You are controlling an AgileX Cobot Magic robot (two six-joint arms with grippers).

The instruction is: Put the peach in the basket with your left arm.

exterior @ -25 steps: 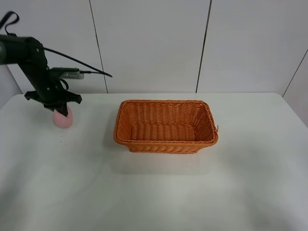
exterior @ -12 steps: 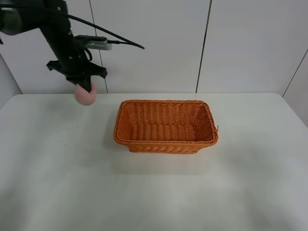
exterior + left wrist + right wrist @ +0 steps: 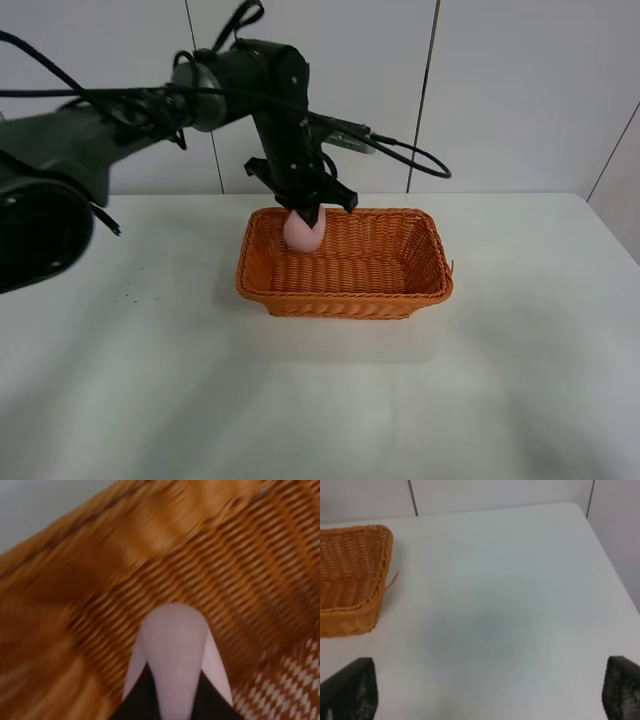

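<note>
Pink peach (image 3: 303, 234) — just one — clenched in the left gripper (image 3: 306, 216) over one wicker basket (image 3: 345, 299).

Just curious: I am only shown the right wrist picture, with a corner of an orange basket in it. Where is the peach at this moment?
Observer: In the exterior high view the left gripper holds the peach over the basket, toward its rear left.
Visitor: So it has not let go?
Observer: Not yet. The left wrist view shows dark fingers against both sides of the peach, with the wicker weave right behind it.
</note>
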